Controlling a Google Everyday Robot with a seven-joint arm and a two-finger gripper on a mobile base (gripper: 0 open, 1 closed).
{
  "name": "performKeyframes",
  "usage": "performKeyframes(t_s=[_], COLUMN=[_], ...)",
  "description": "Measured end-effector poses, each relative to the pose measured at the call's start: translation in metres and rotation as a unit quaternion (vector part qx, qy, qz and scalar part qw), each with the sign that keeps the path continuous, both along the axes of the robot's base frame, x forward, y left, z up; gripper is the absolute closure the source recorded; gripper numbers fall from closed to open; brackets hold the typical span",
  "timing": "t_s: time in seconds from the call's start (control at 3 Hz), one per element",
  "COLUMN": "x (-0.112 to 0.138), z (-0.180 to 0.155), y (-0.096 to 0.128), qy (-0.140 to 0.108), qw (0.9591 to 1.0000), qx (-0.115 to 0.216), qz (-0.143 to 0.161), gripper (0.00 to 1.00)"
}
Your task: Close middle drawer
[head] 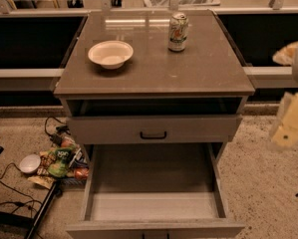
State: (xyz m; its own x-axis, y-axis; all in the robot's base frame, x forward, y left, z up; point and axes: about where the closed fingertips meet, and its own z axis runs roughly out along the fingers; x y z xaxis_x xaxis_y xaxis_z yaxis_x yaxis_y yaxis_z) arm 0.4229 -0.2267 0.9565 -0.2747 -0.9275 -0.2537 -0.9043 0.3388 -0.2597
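Note:
The middle drawer (153,205) is pulled far out of the grey cabinet. It is long, deep and empty, and its plain front (153,229) lies at the bottom edge of the view. Above it, a drawer front with a small black handle (153,135) stands slightly out, with a dark gap under the tabletop. My gripper (290,123) is a pale, blurred shape at the right edge. It hangs to the right of the cabinet above the height of its top and touches nothing.
A white bowl (110,54) and a drink can (178,32) stand on the cabinet top (188,73). Snack bags, a small bowl and cables (54,161) lie on the floor to the left. Speckled floor (263,183) is to the right.

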Motion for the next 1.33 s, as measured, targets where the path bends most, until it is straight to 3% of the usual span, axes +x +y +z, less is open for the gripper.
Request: performKeyframes(t_s=[0.33,0.67,1.0,1.33], x=[-0.026,-0.037,-0.054,-0.082], z=[-0.067,-0.131,-0.207,-0.298], y=[-0.023,-0.025,-0.012,0.004], qy=[-0.018,-0.018,-0.005,0.045], qw=[0.9986,0.9973,0.9973,0.9965], qx=[-0.013,-0.035,-0.030,-0.007], qz=[-0.049,-0.062,-0.066,-0.070], gripper=[0.00,0.00,0.00,0.00])
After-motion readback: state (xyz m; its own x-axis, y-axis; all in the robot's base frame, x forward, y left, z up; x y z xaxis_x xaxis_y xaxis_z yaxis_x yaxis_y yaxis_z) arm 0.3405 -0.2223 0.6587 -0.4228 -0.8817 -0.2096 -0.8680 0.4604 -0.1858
